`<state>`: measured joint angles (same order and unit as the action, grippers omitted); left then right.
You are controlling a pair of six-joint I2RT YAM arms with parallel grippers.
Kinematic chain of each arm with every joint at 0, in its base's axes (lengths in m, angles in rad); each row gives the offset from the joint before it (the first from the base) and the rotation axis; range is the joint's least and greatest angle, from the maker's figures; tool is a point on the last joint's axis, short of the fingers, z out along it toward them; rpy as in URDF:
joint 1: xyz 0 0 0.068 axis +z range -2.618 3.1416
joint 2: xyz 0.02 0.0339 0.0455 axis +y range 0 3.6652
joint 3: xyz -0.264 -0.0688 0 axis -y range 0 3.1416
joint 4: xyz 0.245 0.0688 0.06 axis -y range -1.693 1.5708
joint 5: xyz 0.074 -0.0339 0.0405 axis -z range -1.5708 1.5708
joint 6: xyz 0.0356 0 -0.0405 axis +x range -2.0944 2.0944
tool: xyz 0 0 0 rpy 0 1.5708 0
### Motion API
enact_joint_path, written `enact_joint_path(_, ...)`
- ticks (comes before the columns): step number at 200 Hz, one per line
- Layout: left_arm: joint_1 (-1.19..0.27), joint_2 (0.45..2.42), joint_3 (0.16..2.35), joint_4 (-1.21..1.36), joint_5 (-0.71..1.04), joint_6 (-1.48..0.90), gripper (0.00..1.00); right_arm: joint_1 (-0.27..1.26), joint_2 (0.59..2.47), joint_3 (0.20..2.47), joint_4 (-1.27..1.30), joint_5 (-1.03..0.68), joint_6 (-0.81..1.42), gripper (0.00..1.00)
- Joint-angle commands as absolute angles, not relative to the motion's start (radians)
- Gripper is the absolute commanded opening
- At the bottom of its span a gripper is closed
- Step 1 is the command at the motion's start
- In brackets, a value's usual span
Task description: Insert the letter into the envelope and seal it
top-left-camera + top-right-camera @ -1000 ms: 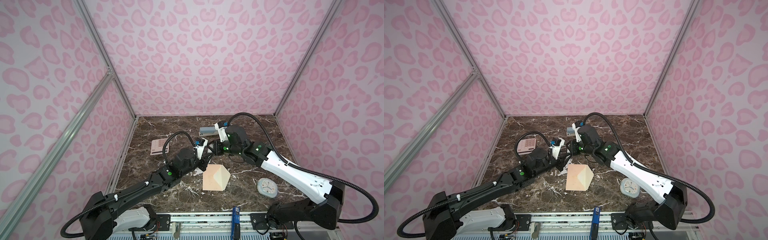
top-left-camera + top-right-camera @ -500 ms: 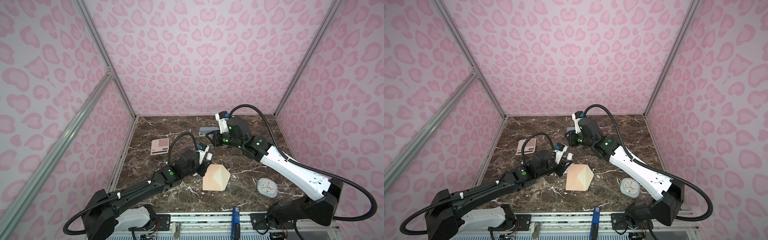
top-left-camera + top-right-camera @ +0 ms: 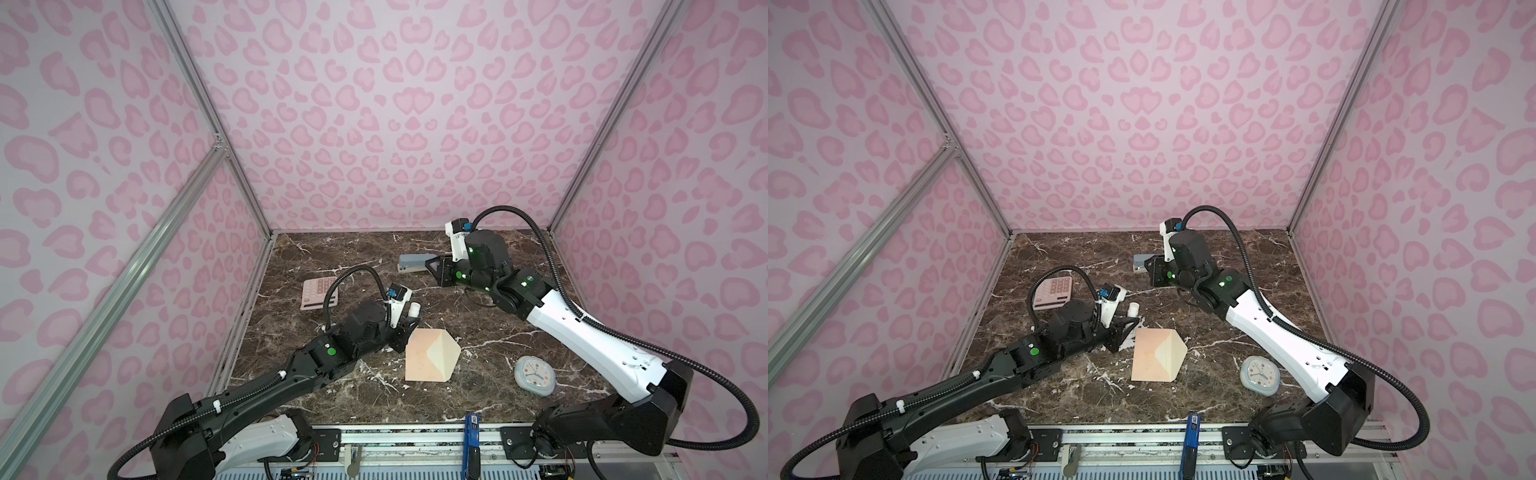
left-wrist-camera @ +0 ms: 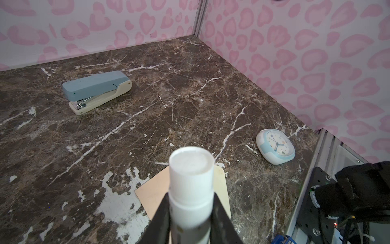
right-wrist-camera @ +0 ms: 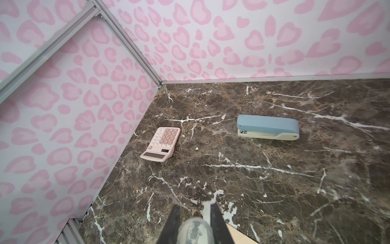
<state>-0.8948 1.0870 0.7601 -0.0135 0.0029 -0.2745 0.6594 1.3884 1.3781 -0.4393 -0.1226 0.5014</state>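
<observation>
The right gripper (image 5: 193, 211), clamped on a cloudy round cap (image 5: 194, 230), has drawn back from the left gripper (image 4: 191, 196), clamped on the now-bared white cylindrical glue stick (image 4: 191, 169) beside the flap-open peach-pink paper envelope (image 3: 419, 357) lying on the marble tabletop (image 3: 374, 249); letter unseen, presumably inside; gluing judged next.

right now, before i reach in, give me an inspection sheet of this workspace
surface: dark marble-look table, white scuffs
job's things: envelope lies flat, pale pointed flap at one end; letter not seen
clutter: stapler, calculator, clock, each apart from the envelope
grippers: left gripper shut on white glue stick; right gripper shut on clear cap
cables: black hoses loop above both arms
surroundings: pink heart-print walls, metal frame posts
</observation>
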Motion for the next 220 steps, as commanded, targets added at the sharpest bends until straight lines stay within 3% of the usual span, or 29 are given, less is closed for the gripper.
enact_joint_path(1, -0.894, 1.071, 0.758, -0.01, -0.003, -0.278, 0.04, 0.625, 1.374, 1.342, -0.433, -0.105, 0.492, 0.17)
enact_joint_path(89, -0.897, 1.022, 0.734, 0.043, 0.017, -0.288, 0.04, 0.431, 1.337, 1.098, -0.364, -0.05, 0.518, 0.18)
enact_joint_path(220, -0.968, 0.999, 0.729, 0.048, -0.012, -0.312, 0.04, 0.408, 1.545, 0.913, -0.181, 0.175, 0.561, 0.21)
